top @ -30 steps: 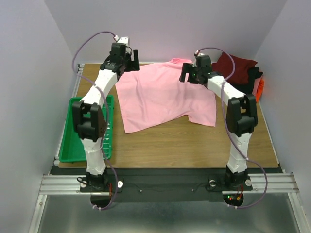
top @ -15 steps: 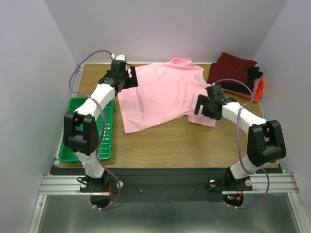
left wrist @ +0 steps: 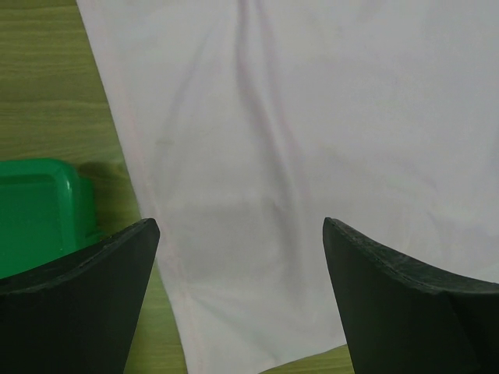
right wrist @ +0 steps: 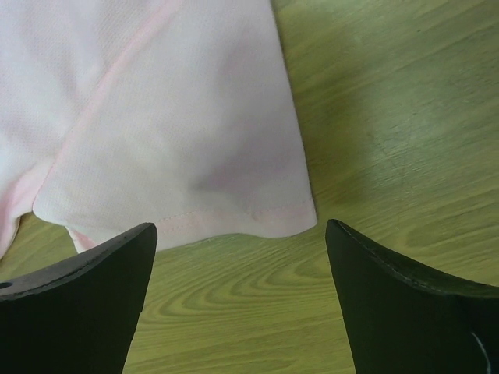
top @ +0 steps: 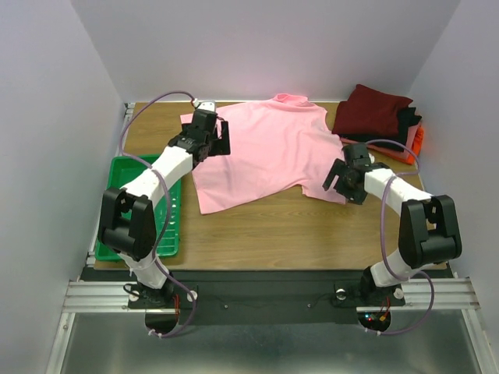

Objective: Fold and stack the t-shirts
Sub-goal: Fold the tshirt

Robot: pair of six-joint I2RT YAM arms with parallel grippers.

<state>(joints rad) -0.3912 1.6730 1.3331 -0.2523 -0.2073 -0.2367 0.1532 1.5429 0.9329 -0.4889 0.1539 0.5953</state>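
A light pink t-shirt (top: 261, 148) lies spread flat across the table's middle, collar toward the right. My left gripper (top: 223, 140) hovers open over its left side; in the left wrist view the cloth (left wrist: 296, 132) fills the space between the fingers (left wrist: 86, 296). At the shirt's right sleeve, my right gripper (top: 335, 178) is open and low. In the right wrist view the sleeve hem (right wrist: 187, 140) lies just ahead of the gripper (right wrist: 242, 226), with bare wood between the jaws. Folded dark red (top: 376, 111), black (top: 407, 125) and orange-red (top: 419, 142) t-shirts are stacked at the back right.
A green plastic tray (top: 121, 234) sits along the table's left edge, beside the left arm; its corner (left wrist: 39, 206) shows in the left wrist view. Grey walls close in the back and both sides. Bare wood table (top: 296, 230) shows in front of the shirt.
The right arm swung from the shirt's back right down to the right sleeve hem. The left gripper slid from the back left onto the shirt's left side. Both stayed open.
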